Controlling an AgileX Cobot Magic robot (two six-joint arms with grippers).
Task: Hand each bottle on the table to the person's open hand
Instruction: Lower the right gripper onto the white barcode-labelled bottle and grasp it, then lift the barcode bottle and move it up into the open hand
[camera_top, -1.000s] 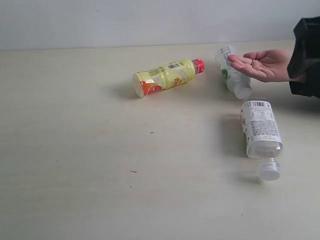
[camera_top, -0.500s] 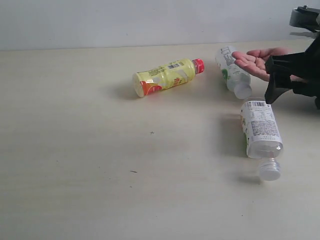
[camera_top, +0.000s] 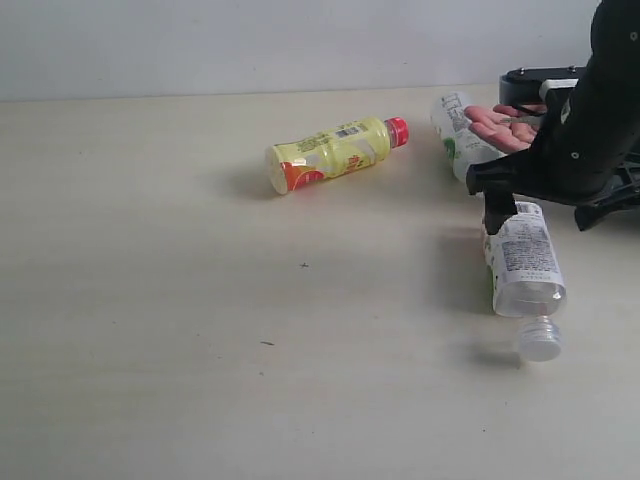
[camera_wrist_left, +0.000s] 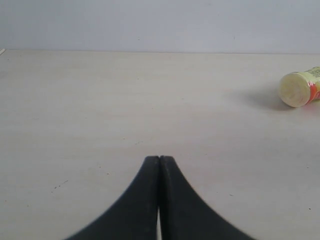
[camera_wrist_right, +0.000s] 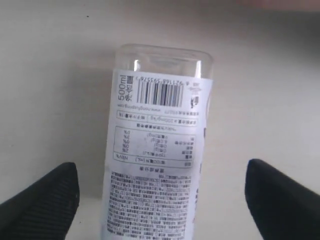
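Observation:
A yellow bottle (camera_top: 335, 152) with a red cap lies on its side at the back of the table (camera_top: 150, 300); its base (camera_wrist_left: 297, 89) shows in the left wrist view. Two clear white-labelled bottles lie at the right, one near (camera_top: 522, 262) and one far (camera_top: 453, 132). The person's open hand (camera_top: 505, 128) hovers palm up over the far one. My right gripper (camera_wrist_right: 162, 185) is open and straddles the near bottle (camera_wrist_right: 157, 150) at its base end, fingers apart from it. My left gripper (camera_wrist_left: 159, 159) is shut and empty, well above bare table.
My black right arm (camera_top: 585, 120) reaches in from the right, covering the person's wrist and part of the far bottle. A pale wall (camera_top: 250, 40) runs behind the table's far edge. A few dark specks (camera_top: 304, 265) dot the tabletop.
My right arm has swung in from the right edge and come down over the near white-labelled bottle. The bottles have stayed put; the hand is now partly covered by the arm.

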